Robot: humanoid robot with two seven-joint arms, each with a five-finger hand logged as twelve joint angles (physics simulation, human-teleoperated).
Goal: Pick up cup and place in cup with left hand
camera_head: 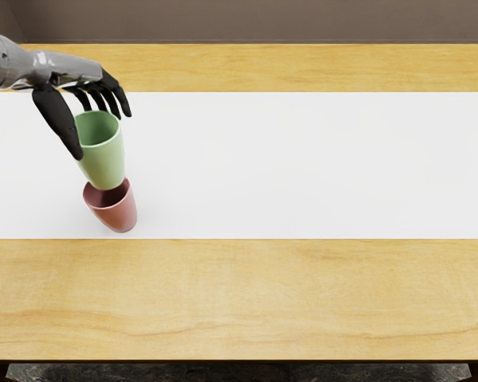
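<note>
While my left hand is up over the left part of the table, it's gripping the green cup, so yeah, the fingers are busy. My thumb comes down along the cup's left side, pretty much pressed to it, and the other fingers reach over the back of the rim with their tips bent downward. Some of the contact back there is hidden by the cup, so I can't tell exactly how each one touches.

The green cup has its mouth facing up, and it leans a bit, base toward the near side. Its bottom is right at the mouth of the red cup, covering part of that opening from this angle. Can't really tell if the base is just above the rim or slightly inside, but most of the green cup is sticking up out of it either way. The red one is open side up and leaning a little too, on the white strip that runs across the wooden table, close to the strip's near edge.
</note>
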